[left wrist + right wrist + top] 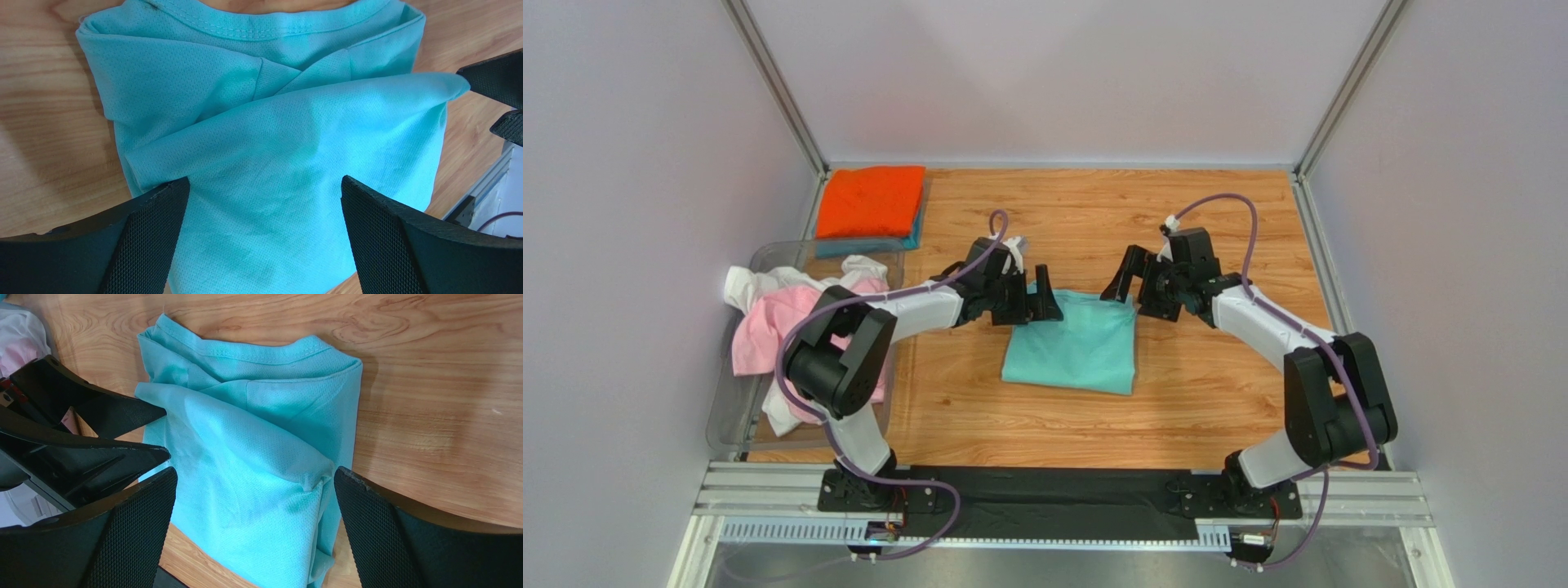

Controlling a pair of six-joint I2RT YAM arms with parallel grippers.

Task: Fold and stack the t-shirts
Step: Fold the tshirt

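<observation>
Heaped in a clear bin [732, 404] at the worktop's left edge: a crumpled white t-shirt [750, 284] and a pink t-shirt [768, 331], both spilling over the rim.

Beyond the bin, in the far left corner: an orange t-shirt [873, 202], folded flat and stacked on a teal-blue t-shirt [913, 240], of which only a thin edge shows.

Next, reaching in from the near left base across the wooden worktop [1222, 392]: the left arm [891, 312]. At its end, the left fingers [1047, 297], spread wide and released, gripping nothing, poised at the far left corner of the mint-green t-shirt [1071, 349]. Seen from the left wrist, cloth filling the gap between the two black pads [141, 239]. Cannot tell whether touching or just above.

Mid-worktop, between both arms: that mint-green t-shirt, folded into a rough rectangle and well apart from the stack and the bin. Collar seam running along one edge in both wrist views. Loosely laid over the top, a folded-in flap with raised creases, not pressed flat.

Farther right, at the far right corner of the same tee: the right fingers [1124, 276], likewise parted and released, holding nothing, with cloth showing between the pads [123, 533] from the right wrist.

Last, curving back to the near right base: the right arm [1271, 325].
</observation>
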